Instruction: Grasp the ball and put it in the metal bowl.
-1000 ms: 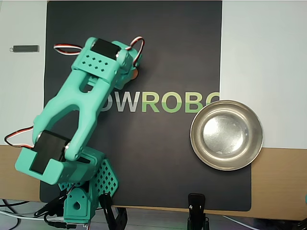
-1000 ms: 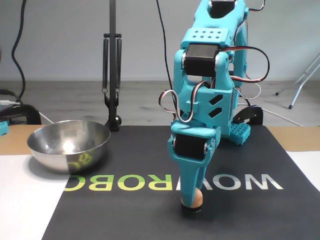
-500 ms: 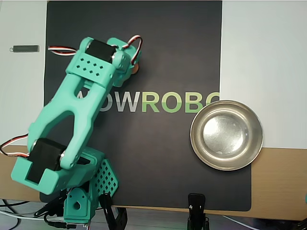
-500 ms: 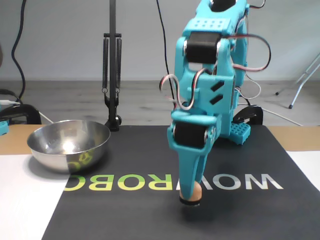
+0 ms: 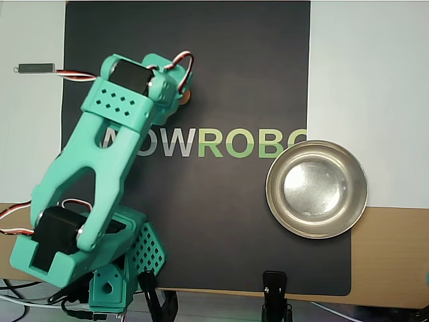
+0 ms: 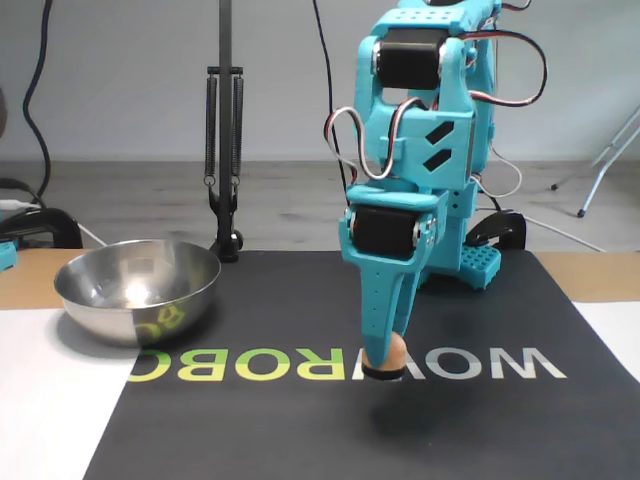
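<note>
Claw [image 6: 384, 362] is clamped on the ball [image 6: 394, 352], holding it clear above the black mat [image 6: 300, 420], shadow below. Metal bowl [image 6: 137, 290] sits well apart at left in the fixed view, empty.

In the fixed view you see the ball [image 6: 393, 352] in the hand [image 6: 383, 362], above the mat [image 6: 300, 420]. The metal bowl [image 6: 138, 290] stands well apart to the robot's right, on the mat's edge.
</note>
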Motion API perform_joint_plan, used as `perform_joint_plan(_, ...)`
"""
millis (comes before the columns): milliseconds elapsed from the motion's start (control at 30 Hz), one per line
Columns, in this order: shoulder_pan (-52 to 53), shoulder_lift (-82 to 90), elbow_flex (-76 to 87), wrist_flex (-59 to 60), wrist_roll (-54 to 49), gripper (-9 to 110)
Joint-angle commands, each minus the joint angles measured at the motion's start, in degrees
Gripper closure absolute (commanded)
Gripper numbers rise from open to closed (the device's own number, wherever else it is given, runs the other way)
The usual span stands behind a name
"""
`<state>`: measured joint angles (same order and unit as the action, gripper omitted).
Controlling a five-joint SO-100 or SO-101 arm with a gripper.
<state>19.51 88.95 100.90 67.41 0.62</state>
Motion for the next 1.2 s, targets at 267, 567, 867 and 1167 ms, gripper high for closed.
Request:
perform_joint_plan(267, 0.1, 2.0, -12.5, 8.8, 0.3, 64)
perform_joint_plan(567, 0.2, 2.0, -16.9, 14.0, 0.3, 64)
perform_joint_plan(867, 2.6, -2.6, -24.9, 18.8, 0.0, 64)
perform_joint_plan(1167, 6.0, -6.5, -29.4, 20.0, -0.4, 63)
